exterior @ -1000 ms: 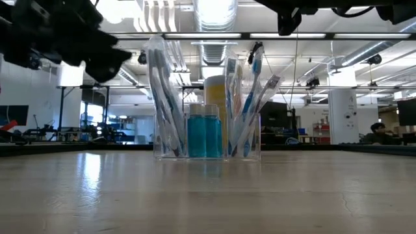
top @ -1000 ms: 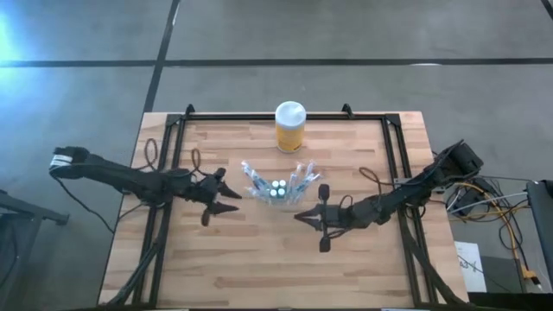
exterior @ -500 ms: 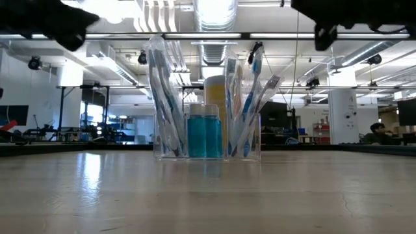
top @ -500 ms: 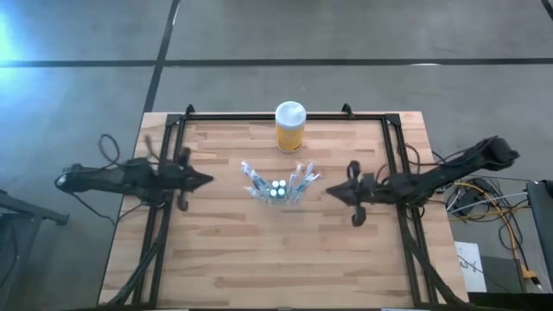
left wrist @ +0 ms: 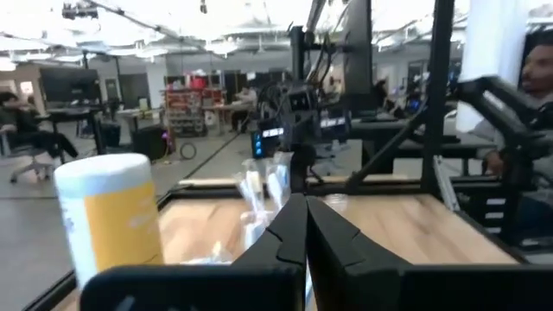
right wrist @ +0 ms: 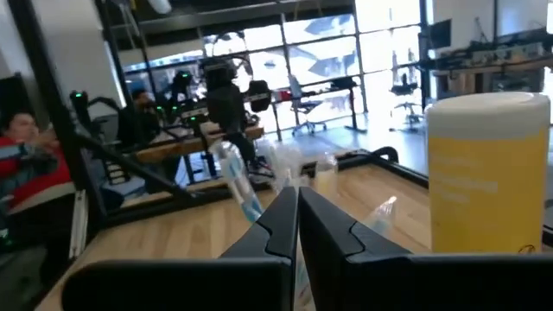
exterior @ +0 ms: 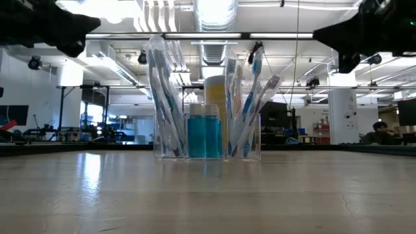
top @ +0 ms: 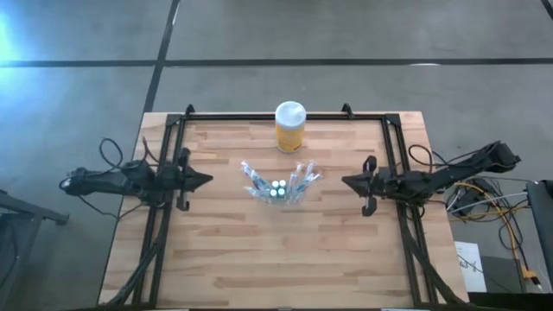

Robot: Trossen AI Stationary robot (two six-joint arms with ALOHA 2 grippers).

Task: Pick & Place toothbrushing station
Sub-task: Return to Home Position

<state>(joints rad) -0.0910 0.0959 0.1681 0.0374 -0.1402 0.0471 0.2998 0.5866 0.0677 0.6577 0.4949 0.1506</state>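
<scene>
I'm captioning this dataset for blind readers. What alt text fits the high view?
Seen from above, a clear holder of toothbrushes and white-capped tubes stands at the middle of the table, a yellow jar beyond it. The left gripper and right gripper, both shut and empty, flank it at the table's sides, pointing inward.

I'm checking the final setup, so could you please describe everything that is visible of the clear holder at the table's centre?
The clear holder is a small, nearly see-through plastic organizer standing upright near the middle of the wooden table. Blue-and-white toothbrushes lean outward in its side sections, and blue white-capped tubes stand at its centre. The left gripper and right gripper sit well clear of it.
</scene>
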